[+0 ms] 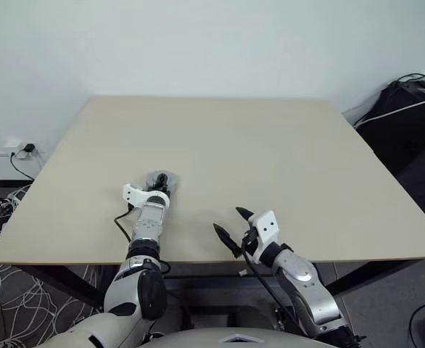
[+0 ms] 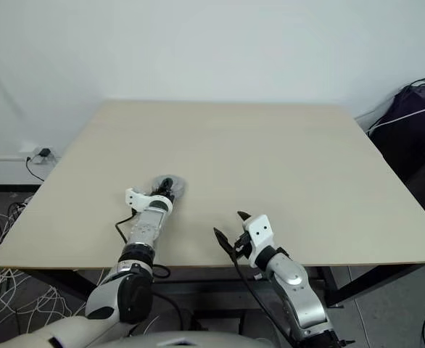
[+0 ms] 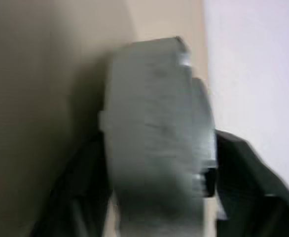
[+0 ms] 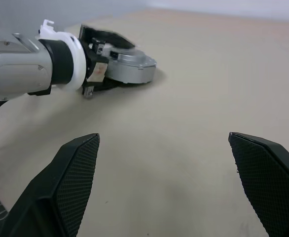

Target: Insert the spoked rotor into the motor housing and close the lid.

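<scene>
Beige table (image 1: 285, 167) sat against a pale wall, a dark bag (image 1: 408, 116) off its far right corner, white cables (image 1: 2, 304) on the floor at the left.

Head views: left claw (image 1: 159, 183) reached out over the near-left part of the table, tips at a small round silvery-dark part. Too small there to tell which piece it was. Right claw (image 1: 229, 226) hung at the near table edge, well apart from that part, fingers spread wide, nothing between them.

Right wrist view gave more: the part was a round silver disc-shaped unit, most likely the motor housing (image 4: 132, 66), just above the table. One black finger of the left claw lay over its top, the other hidden low behind it. Jaws straddled the unit; whether they gripped or were released I could not tell. Own two black fingers (image 4: 70, 173) showed textured pads, open, bare table between.

Left wrist view: a blurred grey round edge of the same unit (image 3: 154, 133) sat between the dark fingers (image 3: 248, 182), up close.

Copper windings, rotor and lid: could not be made out; whatever sat inside the unit was hidden.
</scene>
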{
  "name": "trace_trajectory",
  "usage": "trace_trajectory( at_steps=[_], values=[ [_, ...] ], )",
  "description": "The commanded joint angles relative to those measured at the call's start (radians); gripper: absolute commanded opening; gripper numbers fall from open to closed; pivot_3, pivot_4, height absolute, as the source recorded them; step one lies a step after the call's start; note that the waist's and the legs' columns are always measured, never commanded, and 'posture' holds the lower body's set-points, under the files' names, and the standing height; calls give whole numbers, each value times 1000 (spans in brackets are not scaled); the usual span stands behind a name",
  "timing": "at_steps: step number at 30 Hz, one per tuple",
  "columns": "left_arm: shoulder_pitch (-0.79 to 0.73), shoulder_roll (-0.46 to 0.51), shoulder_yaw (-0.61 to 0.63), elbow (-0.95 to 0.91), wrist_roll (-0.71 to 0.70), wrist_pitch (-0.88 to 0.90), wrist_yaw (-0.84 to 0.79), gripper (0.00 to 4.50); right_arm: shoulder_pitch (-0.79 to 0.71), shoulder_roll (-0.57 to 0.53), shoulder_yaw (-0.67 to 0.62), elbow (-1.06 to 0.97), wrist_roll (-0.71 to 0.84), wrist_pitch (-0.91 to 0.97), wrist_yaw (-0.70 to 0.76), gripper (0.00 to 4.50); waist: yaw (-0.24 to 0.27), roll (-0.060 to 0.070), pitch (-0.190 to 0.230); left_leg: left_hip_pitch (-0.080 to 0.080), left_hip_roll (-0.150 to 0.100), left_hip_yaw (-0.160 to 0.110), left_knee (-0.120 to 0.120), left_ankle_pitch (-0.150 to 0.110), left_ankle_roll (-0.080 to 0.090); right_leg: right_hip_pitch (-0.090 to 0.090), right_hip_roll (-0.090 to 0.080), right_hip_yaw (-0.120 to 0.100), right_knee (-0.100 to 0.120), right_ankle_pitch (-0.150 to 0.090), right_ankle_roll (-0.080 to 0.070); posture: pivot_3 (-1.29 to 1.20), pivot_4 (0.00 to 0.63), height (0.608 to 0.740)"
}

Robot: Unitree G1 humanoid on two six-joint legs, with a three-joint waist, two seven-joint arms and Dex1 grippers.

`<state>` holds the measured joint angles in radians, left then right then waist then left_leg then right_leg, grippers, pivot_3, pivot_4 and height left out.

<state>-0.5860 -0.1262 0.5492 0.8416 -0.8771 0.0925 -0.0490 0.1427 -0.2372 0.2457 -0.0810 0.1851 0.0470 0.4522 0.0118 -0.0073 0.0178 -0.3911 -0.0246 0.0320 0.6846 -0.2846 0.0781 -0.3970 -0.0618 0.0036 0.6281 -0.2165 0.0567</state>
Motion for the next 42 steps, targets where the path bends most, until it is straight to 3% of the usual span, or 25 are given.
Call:
trace_trajectory(
  at_steps=[1, 14, 23, 28, 30, 36, 42],
  values=[
    [19, -20, -1, -49, 24, 14, 21, 4388, -6, 6, -19, -19, 2, -5, 5, 4500, -1, 2, -1, 1, 0, 0, 0, 0, 0, 0, 0, 0, 0, 0, 0, 0, 0, 740],
    [368, -157, -141, -501, 62, 221, 204, 4452, -1, 21, -15, -40, -4, 22, 4, 4500, -21, 2, -7, 3, 0, 0, -2, -3, -4, -2, -9, 3, 1, 1, -2, 0, 0, 740],
    [628, -110, -280, -812, -19, 459, 279, 4452, 11, 33, -8, -116, -5, 90, -10, 4500, -21, 14, -23, 10, -2, 1, -5, -7, -1, 2, -13, 4, 1, -2, -7, 0, 0, 740],
    [719, -7, -380, -968, -17, 541, 241, 4452, 30, 38, -21, -158, -3, 120, -32, 4500, -15, 16, -25, 11, -2, 1, -5, -7, -1, 4, -14, 3, 1, -3, -7, 0, 0, 740],
    [747, 29, -422, -1019, 18, 534, 198, 4452, 36, 40, -31, -165, 1, 125, -40, 4500, -11, 16, -25, 11, -3, 1, -5, -7, -1, 4, -14, 3, 0, -3, -7, 0, 0, 740],
    [784, 149, -590, -1069, 332, 297, 26, 4452, 65, 58, -82, -130, -22, 41, -85, 4500, 2, 14, -18, 10, -3, 1, -5, -7, -2, 3, -13, 3, 0, -3, -7, 0, 0, 740],
    [782, 152, -609, -1026, 476, 132, -26, 4452, 108, 93, -137, -55, -117, -114, -213, 4500, 2, 16, -15, 6, -2, 1, -6, -7, -2, -1, -13, 3, 0, -3, -6, 0, 0, 740]
  ],
)
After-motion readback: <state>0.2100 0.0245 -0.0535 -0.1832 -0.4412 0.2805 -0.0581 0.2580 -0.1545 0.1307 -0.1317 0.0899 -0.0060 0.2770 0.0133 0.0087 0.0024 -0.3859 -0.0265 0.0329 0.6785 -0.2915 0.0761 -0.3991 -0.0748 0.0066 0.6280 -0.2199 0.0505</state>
